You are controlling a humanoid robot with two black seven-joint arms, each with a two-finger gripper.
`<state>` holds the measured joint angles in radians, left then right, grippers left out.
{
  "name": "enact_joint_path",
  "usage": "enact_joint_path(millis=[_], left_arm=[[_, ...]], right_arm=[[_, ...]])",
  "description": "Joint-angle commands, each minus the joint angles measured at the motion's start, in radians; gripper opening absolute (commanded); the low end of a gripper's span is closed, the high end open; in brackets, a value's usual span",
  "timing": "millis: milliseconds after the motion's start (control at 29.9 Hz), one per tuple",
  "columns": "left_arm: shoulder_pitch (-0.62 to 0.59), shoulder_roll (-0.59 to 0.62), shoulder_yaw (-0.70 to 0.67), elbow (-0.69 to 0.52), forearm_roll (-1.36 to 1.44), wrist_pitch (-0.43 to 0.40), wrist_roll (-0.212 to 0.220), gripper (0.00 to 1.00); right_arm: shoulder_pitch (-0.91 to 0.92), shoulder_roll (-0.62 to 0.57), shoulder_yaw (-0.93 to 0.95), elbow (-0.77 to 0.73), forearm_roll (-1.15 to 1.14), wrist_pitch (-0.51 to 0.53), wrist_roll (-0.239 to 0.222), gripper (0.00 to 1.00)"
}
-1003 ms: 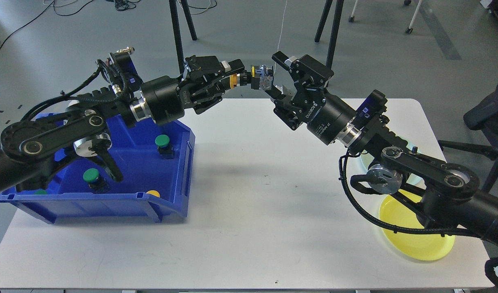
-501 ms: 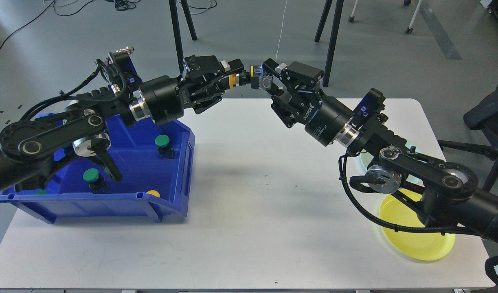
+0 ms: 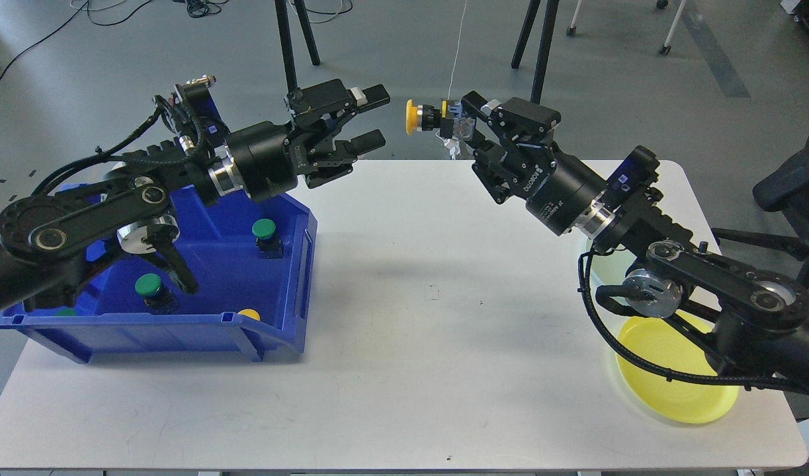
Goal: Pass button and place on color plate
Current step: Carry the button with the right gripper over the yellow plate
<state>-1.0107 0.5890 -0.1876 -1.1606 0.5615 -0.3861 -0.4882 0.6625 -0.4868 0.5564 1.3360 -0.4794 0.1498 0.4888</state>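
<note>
Air separates right pincer (image 3: 458, 125) — gripping yellow button (image 3: 423, 116) — from spread left pincer (image 3: 371, 119).

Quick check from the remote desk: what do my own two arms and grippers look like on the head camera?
Both arms are matte black with round silver joint discs and silver wrist rings. The left gripper and right gripper are black linkage units on black cylindrical wrists; the right carries white lettering. Black corrugated cables loop along both forearms, and each wrist bears a small blue-faced module.
</note>
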Motion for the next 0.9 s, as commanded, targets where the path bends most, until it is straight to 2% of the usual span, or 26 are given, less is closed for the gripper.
enact_joint_path(millis=[0, 67, 201, 267, 334, 434, 535, 635, 769, 869], left_arm=[[-0.002, 0.084, -0.007, 0.001, 0.015, 0.016, 0.000, 0.91], [-0.003, 0.193, 0.002, -0.010, 0.056, 0.010, 0.000, 0.92], [-0.028, 0.402, 0.022, -0.079, 0.404, -0.034, 0.000, 0.94], [-0.051, 0.446, 0.039, -0.082, 0.545, -0.095, 0.000, 0.94], [-0.074, 0.460, 0.074, -0.077, 0.659, -0.103, 0.000, 0.94], [-0.081, 0.479, 0.146, -0.076, 0.890, -0.103, 0.000, 0.94], [-0.080, 0.476, 0.198, -0.065, 1.066, -0.103, 0.000, 0.94], [-0.068, 0.471, 0.211, -0.015, 1.139, -0.103, 0.000, 0.94], [-0.054, 0.462, 0.223, 0.079, 1.221, -0.103, 0.000, 0.94], [-0.045, 0.410, 0.229, 0.114, 1.219, -0.103, 0.000, 0.94]], right_arm=[[-0.191, -0.183, 0.121, 0.092, 0.001, 0.000, 0.000, 0.00], [-0.311, -0.297, 0.171, 0.117, -0.001, 0.002, 0.000, 0.00], [-0.475, -0.519, 0.192, 0.121, -0.005, -0.004, 0.000, 0.00], [-0.544, -0.597, 0.185, 0.114, -0.013, -0.032, 0.000, 0.00], [-0.618, -0.637, 0.181, 0.104, -0.018, -0.064, 0.000, 0.00], [-0.694, -0.639, 0.178, 0.060, -0.047, -0.110, 0.000, 0.00], [-0.715, -0.603, 0.123, -0.046, -0.061, -0.150, 0.000, 0.00], [-0.695, -0.538, 0.051, -0.101, -0.062, -0.159, 0.000, 0.00], [-0.672, -0.509, 0.017, -0.135, -0.061, -0.159, 0.000, 0.00], [-0.670, -0.500, 0.016, -0.135, -0.061, -0.159, 0.000, 0.01]])
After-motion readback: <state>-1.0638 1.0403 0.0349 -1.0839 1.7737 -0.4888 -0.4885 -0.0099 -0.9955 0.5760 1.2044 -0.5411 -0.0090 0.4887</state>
